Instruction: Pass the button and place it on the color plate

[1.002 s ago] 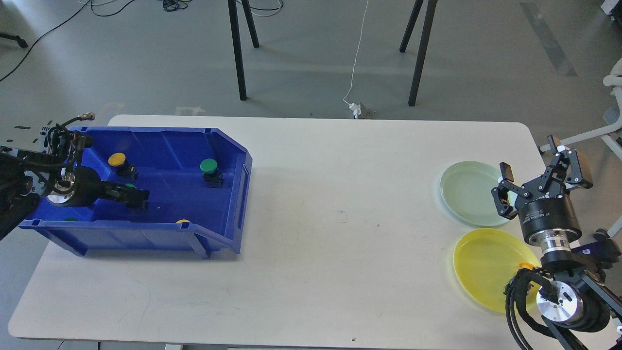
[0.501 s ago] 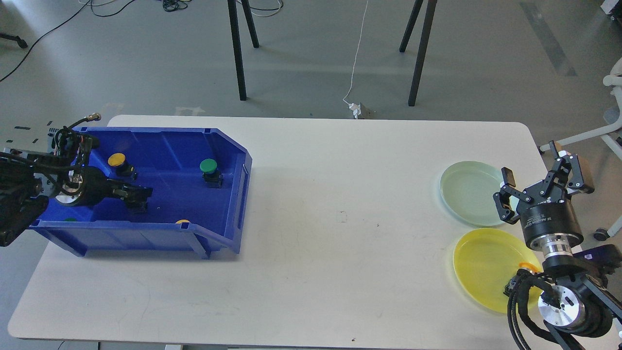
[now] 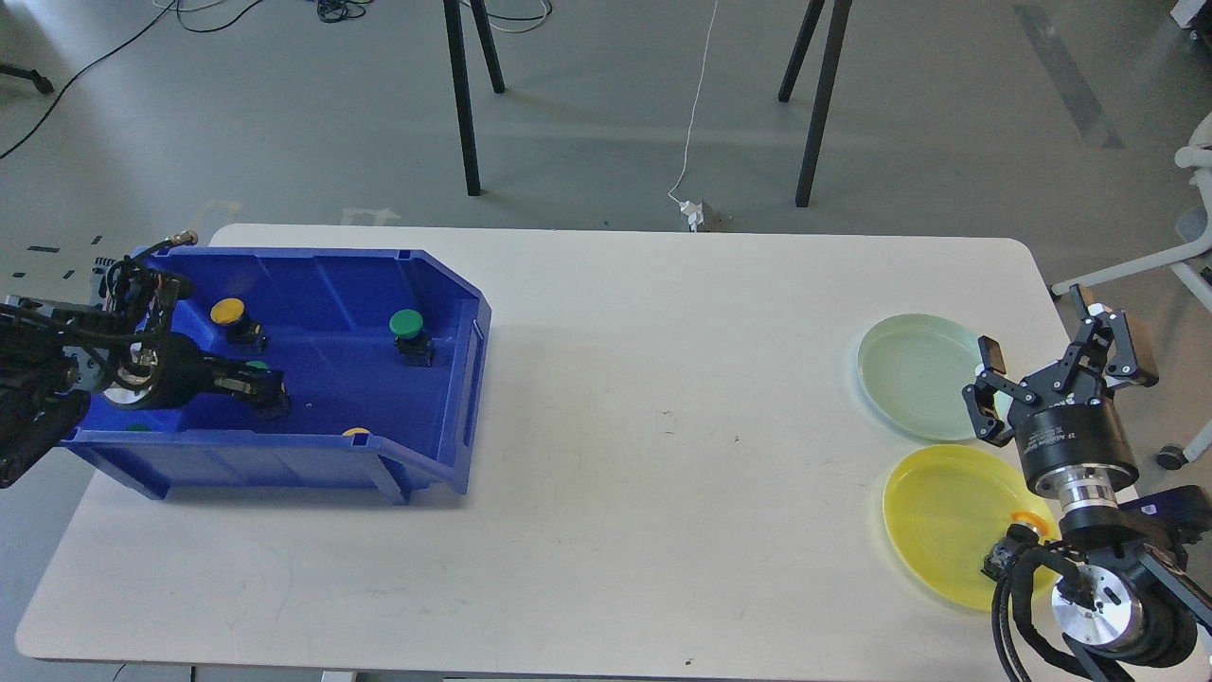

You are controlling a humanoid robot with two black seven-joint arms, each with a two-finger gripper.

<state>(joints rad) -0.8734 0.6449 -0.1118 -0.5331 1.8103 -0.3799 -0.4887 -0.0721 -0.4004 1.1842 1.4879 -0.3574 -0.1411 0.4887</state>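
A blue bin (image 3: 445, 284) on the left holds a yellow button (image 3: 227, 311), a green button (image 3: 407, 324) and a yellow cap (image 3: 356, 432) by the front wall. My left gripper (image 3: 262, 390) reaches inside the bin, low over another green button (image 3: 256, 364) that is mostly hidden by it. Its dark fingers cannot be told apart. My right gripper (image 3: 1053, 349) is open and empty, pointing up at the right edge of a pale green plate (image 3: 914, 374). A yellow plate (image 3: 947, 521) lies in front of it. A small orange-yellow thing (image 3: 1025, 518) shows on that plate's right side, partly behind my right arm.
The white table (image 3: 663, 426) stretches between the bin and the plates. A green patch (image 3: 137, 428) shows at the bin's front left corner. Black stand legs (image 3: 464, 114) and a cable are on the floor behind the table.
My left gripper has drawn back a little to the left inside the bin. My right gripper has shifted slightly right and down, staying open.
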